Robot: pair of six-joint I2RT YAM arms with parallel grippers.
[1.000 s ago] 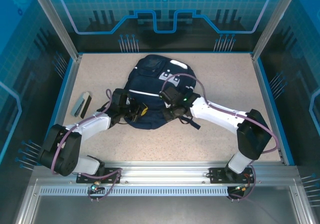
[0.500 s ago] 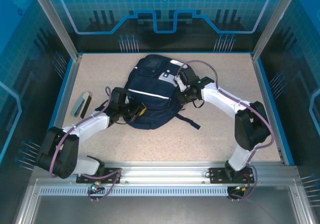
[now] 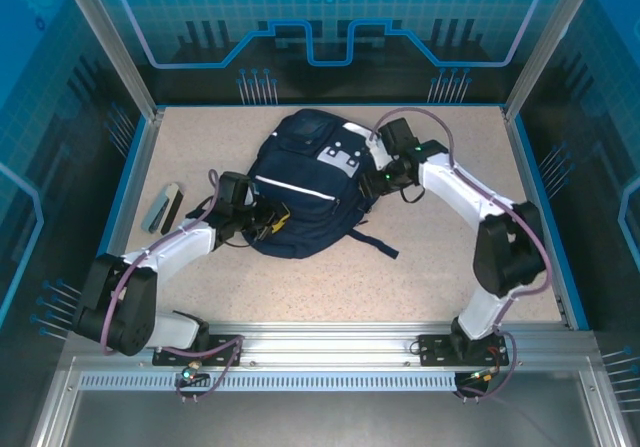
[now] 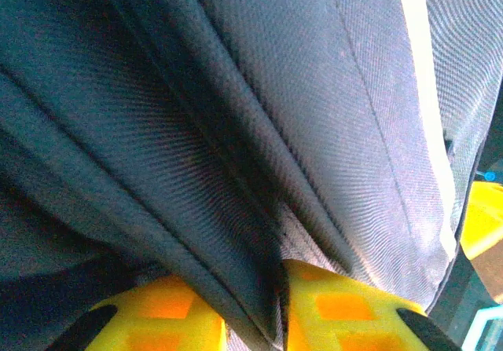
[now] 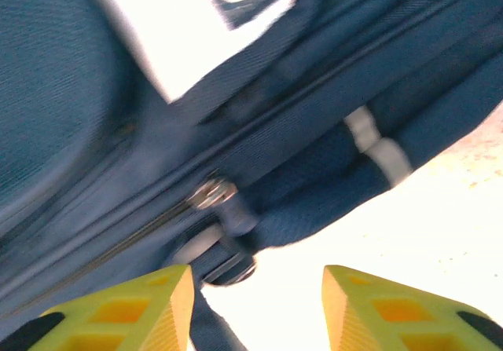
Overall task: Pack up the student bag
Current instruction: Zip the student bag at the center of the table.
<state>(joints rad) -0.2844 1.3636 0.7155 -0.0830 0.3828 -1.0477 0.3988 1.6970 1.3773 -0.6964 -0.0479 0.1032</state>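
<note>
The student bag (image 3: 300, 192), woven navy fabric, lies rumpled mid-frame on the speckled table (image 3: 440, 257). The left gripper (image 4: 253, 308) pinches a ribbed fold, pads nearly together. The right gripper (image 5: 255, 288), now spread and empty, has shifted from the bag's middle to its right edge.

From above, the light is even and bright: the speckled surface (image 3: 430, 257) is crisp, short soft shadows hug the student bag (image 3: 305, 202), and blue panels (image 3: 330, 17) glow at 12 o'clock. In the left wrist view the weave is sharp at centre, the white stripe (image 4: 424, 107) is blown out at 2 o'clock, and the left hand (image 4: 251, 327) is soft at 6. In the right wrist view the fabric is smeared with blur; the white patch (image 5: 157, 37) at 11 o'clock and the surface at 4 glare.
</note>
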